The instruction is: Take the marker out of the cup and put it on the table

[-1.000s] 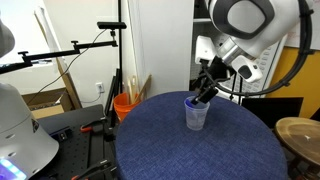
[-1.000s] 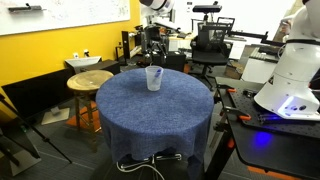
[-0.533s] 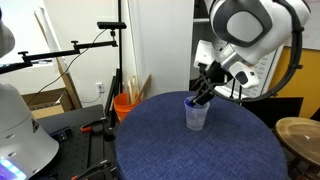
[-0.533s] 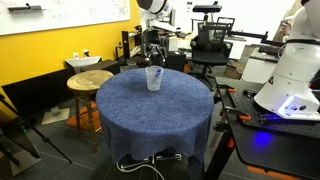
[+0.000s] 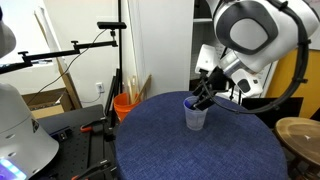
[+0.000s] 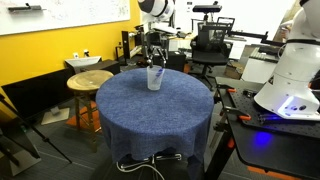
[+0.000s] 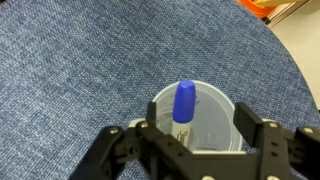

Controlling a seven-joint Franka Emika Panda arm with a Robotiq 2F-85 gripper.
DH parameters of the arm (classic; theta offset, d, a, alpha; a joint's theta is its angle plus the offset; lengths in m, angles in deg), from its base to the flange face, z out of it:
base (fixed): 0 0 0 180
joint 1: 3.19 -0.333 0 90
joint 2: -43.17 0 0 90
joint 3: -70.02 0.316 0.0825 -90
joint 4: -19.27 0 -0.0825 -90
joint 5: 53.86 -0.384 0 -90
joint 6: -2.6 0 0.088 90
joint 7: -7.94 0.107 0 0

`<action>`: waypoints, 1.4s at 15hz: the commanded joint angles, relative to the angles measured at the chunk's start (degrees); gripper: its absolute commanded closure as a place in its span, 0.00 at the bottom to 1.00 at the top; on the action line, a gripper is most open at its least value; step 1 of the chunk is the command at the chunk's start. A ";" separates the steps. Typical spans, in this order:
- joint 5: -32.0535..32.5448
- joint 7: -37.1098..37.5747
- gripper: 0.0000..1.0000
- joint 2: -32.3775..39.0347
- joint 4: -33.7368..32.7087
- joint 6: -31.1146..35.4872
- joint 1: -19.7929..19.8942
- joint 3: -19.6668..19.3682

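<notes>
The translucent cup [image 5: 196, 116] stands upright on the dark blue table [image 5: 190, 150], toward its far side. It also shows in the other exterior view [image 6: 154, 78] and in the wrist view [image 7: 196, 118]. The blue marker [image 7: 183, 105] stands inside it, cap up, leaning on the rim. My gripper [image 7: 200, 132] is open, its fingers [image 7: 253, 137] straddling the cup's rim on either side, just above the cup. In an exterior view the gripper [image 5: 203, 95] hangs right over the cup's top.
An orange bucket [image 5: 124, 104] stands on the floor behind the table. A wooden round stool [image 6: 88, 80] stands beside the blue table. Office chairs [image 6: 210, 45] and another robot [image 6: 290, 75] are nearby.
The gripper has lowered slightly toward the cup, closing in on its rim. The cup and marker have not moved.
</notes>
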 commanded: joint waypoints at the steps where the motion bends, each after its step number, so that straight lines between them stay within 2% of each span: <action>1: -0.87 2.22 0.20 1.86 -2.14 -2.30 0.43 0.58; 5: -0.91 2.34 0.21 2.83 -2.66 -2.39 0.21 1.11; 7: -0.90 2.85 0.46 3.03 -3.19 -2.81 0.05 1.31; 8: -0.83 3.04 0.48 3.06 -3.41 -2.89 -0.05 1.40; 13: -0.86 3.15 0.86 3.36 -4.35 -2.95 -0.08 1.93; 15: -0.89 3.23 0.98 3.52 -4.66 -3.03 -0.03 1.97; 17: -0.92 3.37 0.94 3.31 -4.89 -3.04 0.00 1.90; 21: -1.46 2.56 0.94 0.43 -3.98 -2.70 0.22 2.02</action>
